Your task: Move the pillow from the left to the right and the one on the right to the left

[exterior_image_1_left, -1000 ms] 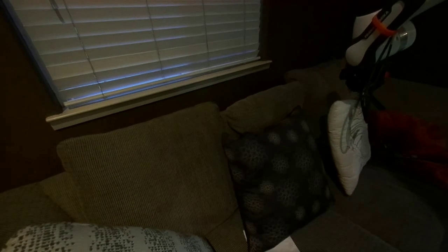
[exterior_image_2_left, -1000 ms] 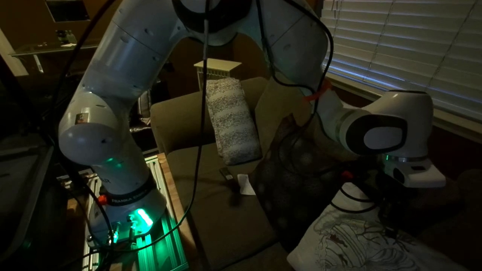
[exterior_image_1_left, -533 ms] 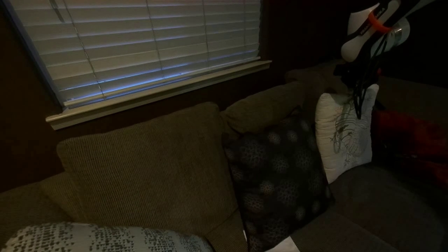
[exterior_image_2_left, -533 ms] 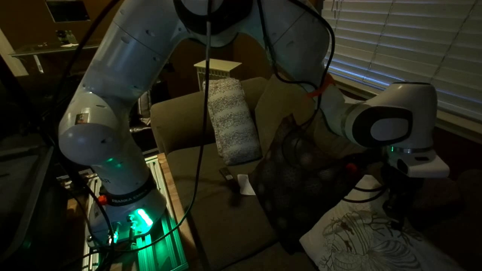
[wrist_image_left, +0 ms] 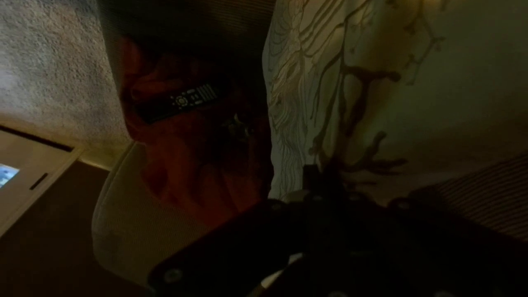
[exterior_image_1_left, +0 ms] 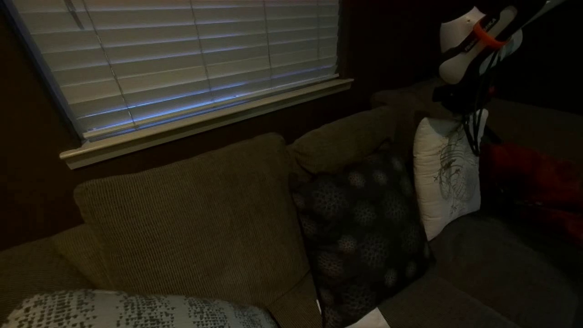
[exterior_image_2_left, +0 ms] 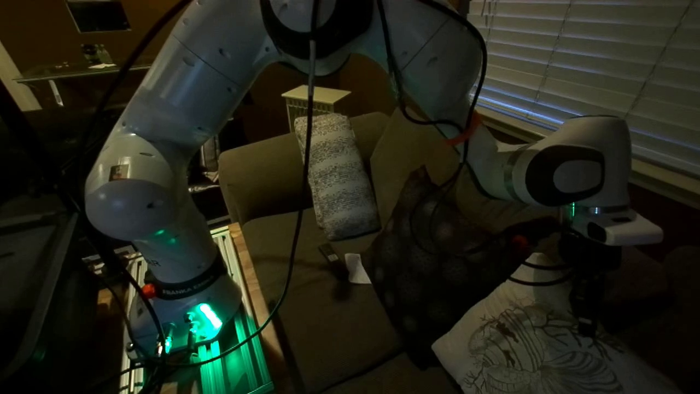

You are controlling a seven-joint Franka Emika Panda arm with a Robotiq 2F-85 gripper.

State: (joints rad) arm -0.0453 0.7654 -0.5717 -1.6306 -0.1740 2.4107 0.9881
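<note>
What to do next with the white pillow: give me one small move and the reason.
Probably move the white pillow slightly down toward the sofa back, fingers shut, to let go soon: they pinch it, and in both exterior views it is close beside the dark pillow; whether they touch I can't tell. The striped pillow lies on the dark one's other side.

Home living room, ribbed sofa [exterior_image_1_left: 196,228], throw pillows [exterior_image_1_left: 444,182], window blinds [exterior_image_1_left: 159,57]

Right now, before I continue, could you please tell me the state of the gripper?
Gripper: closed, holding the white pillow with the branching print.
</note>
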